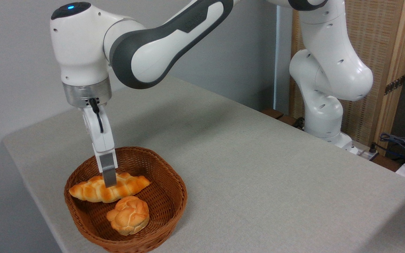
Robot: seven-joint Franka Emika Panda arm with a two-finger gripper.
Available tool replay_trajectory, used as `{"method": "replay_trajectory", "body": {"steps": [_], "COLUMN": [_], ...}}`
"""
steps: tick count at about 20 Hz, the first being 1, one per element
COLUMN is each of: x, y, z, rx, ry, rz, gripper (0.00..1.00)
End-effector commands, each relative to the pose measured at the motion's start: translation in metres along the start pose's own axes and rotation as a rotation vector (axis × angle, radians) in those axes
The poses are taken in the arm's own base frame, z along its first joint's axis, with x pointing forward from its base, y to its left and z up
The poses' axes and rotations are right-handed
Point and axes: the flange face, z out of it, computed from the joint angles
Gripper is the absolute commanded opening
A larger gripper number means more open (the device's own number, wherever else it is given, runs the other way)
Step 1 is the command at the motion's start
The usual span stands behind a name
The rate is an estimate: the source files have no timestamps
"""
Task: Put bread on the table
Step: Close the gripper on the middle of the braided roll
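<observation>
Under end effector: bread

A: Where is the single fixed camera sitting?

B: It is standing off the near side of the large light grey-beige cloth-covered table, raised above it and looking down at a slant across the top toward the grey wall behind.

A: How close is it sitting?

B: Quite near. The brown woven wicker basket by the table's near-left edge is filling the lower left, and the white robot arm is running out past the top edge.

A: And the far side?

B: The arm's base is showing beyond the table's far-right edge, before a wooden-framed woven screen. No second view is sharing anything.
</observation>
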Motion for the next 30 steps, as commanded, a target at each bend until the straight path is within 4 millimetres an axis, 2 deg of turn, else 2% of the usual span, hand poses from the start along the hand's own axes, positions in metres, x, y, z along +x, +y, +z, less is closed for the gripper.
{"method": "replay_trajectory", "body": {"steps": [1, 3, 24, 26, 30], "x": [0.006, 0.008, 0.011, 0.011, 0.012], "y": [0.001, 0.002, -0.002, -0.001, -0.001], "z": [0.013, 0.020, 0.039, 0.039, 0.040], "rx": [0.013, 0.005, 0.049, 0.047, 0.042], "ry": [0.001, -0.004, -0.043, -0.040, -0.037], "rz": [0.034, 0.037, 0.066, 0.062, 0.060], "gripper": [1.00, 1.00, 0.99, 0.93, 0.59]}}
